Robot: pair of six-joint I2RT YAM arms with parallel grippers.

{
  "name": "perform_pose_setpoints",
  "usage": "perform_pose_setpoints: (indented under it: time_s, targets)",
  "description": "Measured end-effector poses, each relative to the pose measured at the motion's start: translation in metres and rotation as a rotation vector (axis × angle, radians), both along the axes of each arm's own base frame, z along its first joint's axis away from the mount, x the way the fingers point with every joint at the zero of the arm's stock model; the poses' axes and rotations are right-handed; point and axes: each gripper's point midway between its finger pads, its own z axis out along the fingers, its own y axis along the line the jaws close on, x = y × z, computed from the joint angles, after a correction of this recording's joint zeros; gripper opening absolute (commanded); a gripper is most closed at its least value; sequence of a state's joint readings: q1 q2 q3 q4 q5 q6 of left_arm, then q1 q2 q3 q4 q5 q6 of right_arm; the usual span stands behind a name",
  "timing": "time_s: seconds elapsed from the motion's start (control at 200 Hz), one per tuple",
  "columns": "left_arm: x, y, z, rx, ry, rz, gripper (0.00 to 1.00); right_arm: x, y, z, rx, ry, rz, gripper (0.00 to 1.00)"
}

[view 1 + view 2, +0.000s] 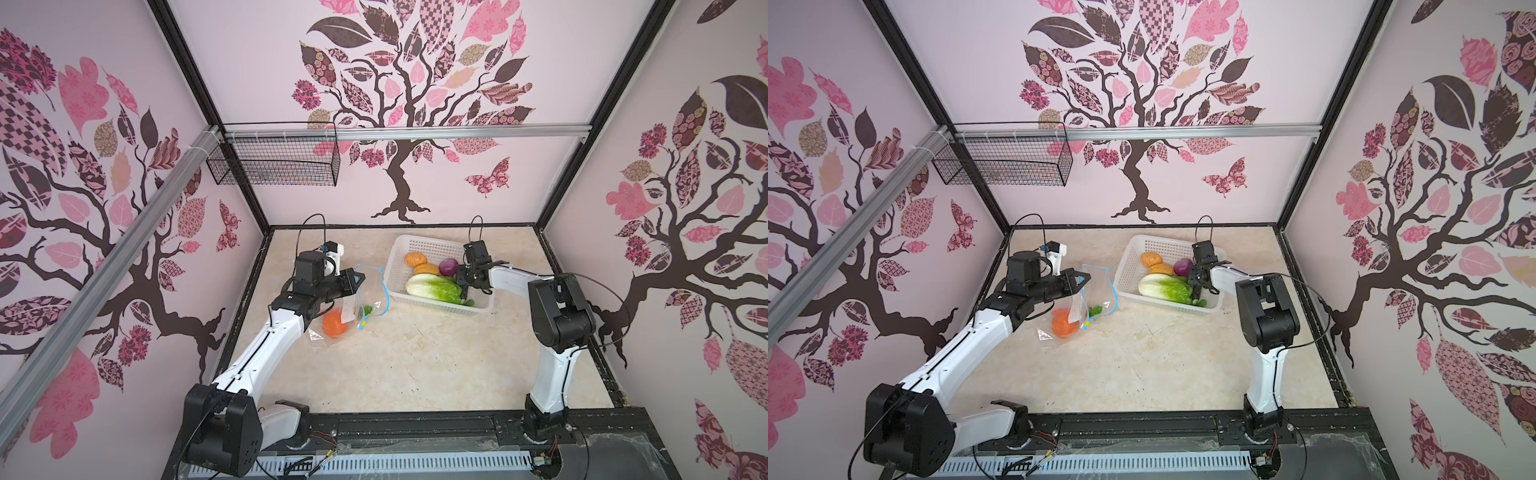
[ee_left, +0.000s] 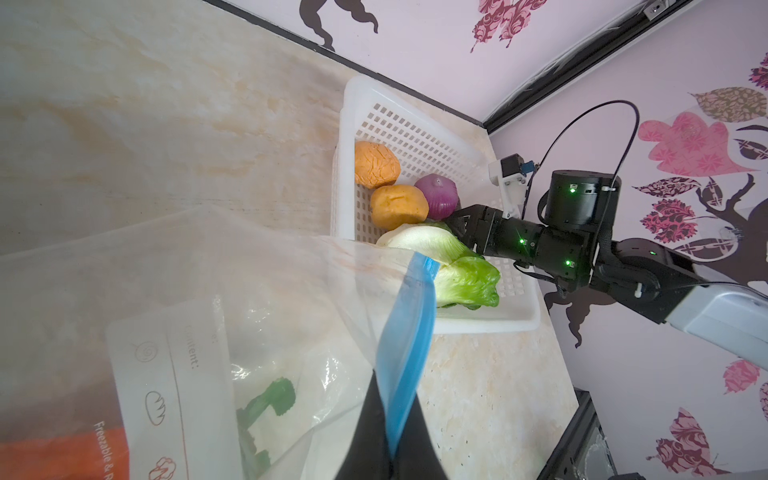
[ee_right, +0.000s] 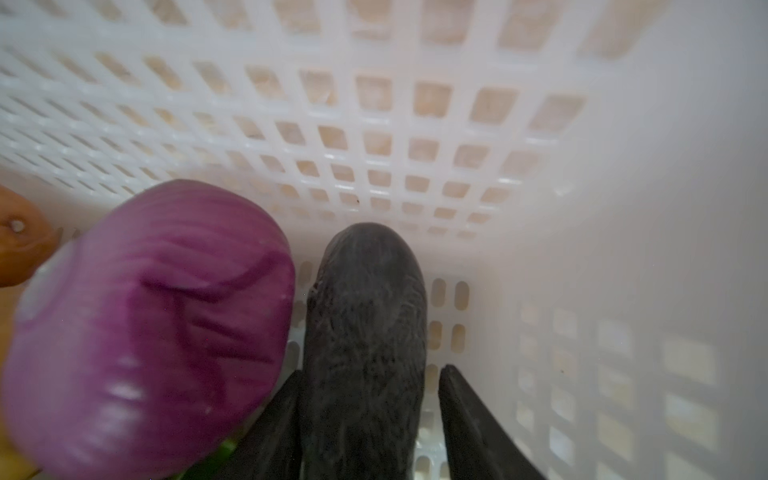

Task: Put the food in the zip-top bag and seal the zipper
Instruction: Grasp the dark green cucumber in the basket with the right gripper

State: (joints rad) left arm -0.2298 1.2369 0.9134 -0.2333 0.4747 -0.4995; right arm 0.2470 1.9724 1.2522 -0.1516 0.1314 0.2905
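The zip-top bag (image 1: 357,307) (image 2: 249,291) lies left of centre with an orange vegetable (image 1: 334,323) and a green leafy piece (image 2: 266,405) inside. My left gripper (image 1: 358,279) (image 2: 392,453) is shut on the blue zipper (image 2: 409,332), lifting the bag's mouth. My right gripper (image 1: 464,291) (image 3: 372,370) reaches into the white basket (image 1: 415,243) and straddles the dark eggplant (image 3: 365,316). One finger touches it and a gap shows at the other. The purple onion (image 3: 158,324) sits right beside it. Two potatoes (image 1: 415,259) and the cabbage (image 1: 434,287) also lie in the basket.
A black wire basket (image 1: 274,162) hangs on the back wall at upper left. Black frame rails (image 1: 399,225) border the marble tabletop (image 1: 415,357). The yellow slider tab (image 1: 362,323) rests at the zipper's near end.
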Motion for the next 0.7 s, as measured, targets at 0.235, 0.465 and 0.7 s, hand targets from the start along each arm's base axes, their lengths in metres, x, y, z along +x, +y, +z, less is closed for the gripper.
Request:
perform_pose_setpoints:
  time_s: [0.235,0.465,0.7]
  targets:
    - [0.000,0.000,0.000,0.001,-0.001,0.002,0.00,0.000,-0.001,-0.002,-0.006,0.004,0.002,0.34]
    - [0.000,0.002,0.003,0.003,-0.010,0.008,0.00,0.001,-0.001,0.000,0.002,-0.005,-0.001,0.28]
    - [0.000,0.003,0.005,0.007,-0.018,0.015,0.00,0.007,-0.003,0.028,0.010,-0.078,0.007,0.27]
